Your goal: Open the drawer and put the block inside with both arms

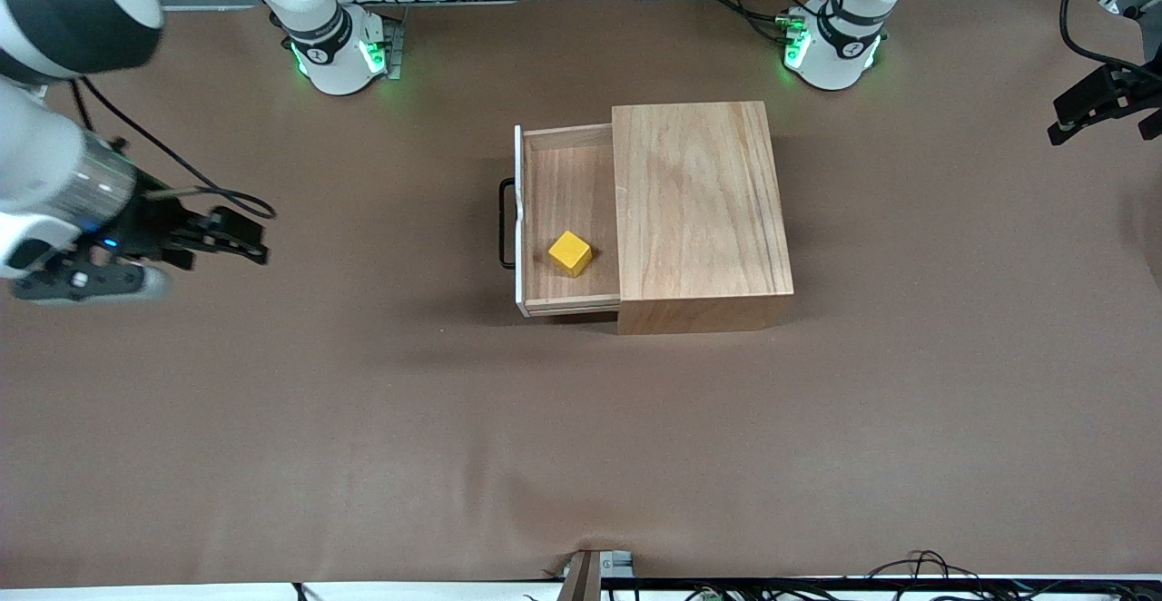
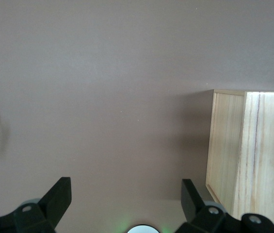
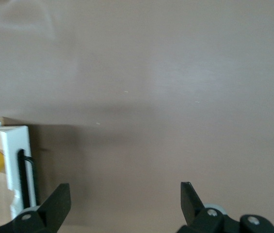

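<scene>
While the drawer [image 1: 567,220] stands pulled out of the wooden cabinet [image 1: 699,211] at the center of the front view, you can see the block [image 1: 570,252] lying inside it, in the part of the tray lower in the frame. You have the black loop handle [image 1: 505,222] free on the white front panel. Your right gripper [image 1: 227,236] hangs at the frame's left edge over bare brown table [image 1: 581,438], its 2 fingers [image 3: 54,206] spread apart. Your left gripper [image 1: 1094,103] sits at the upper right edge of the frame over the table, fingers [image 2: 54,199] also spread, nothing between them.
</scene>
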Available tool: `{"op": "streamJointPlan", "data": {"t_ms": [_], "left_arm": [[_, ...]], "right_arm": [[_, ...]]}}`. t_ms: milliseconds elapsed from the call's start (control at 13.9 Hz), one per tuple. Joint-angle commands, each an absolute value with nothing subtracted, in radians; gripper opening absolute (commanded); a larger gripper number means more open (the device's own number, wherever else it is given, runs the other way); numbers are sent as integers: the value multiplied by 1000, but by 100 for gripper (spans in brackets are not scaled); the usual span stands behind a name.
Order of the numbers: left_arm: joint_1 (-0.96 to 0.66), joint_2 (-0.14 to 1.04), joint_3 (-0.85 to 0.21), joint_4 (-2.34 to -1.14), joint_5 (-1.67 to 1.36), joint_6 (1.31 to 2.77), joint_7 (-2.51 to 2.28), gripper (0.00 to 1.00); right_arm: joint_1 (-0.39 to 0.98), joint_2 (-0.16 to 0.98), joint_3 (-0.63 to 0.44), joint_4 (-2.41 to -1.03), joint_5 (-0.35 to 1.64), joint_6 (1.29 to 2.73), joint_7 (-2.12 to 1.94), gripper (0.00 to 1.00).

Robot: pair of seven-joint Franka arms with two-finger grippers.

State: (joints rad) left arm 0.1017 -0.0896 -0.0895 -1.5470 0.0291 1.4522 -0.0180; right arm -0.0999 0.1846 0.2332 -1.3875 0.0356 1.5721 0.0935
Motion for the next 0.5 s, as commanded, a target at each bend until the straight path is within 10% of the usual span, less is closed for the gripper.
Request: {"op": "streamJointPlan", "data": {"t_ms": [0, 432], "left_arm": [[115, -114, -95, -1559, 6, 1442, -5, 100], [115, -115, -95, -1559, 6, 1440, -5, 100]], "right_arm": [[-89, 39, 129, -1537, 25, 1580, -7, 100], [-52, -70, 21, -1540, 23, 1467, -48, 100]]}}
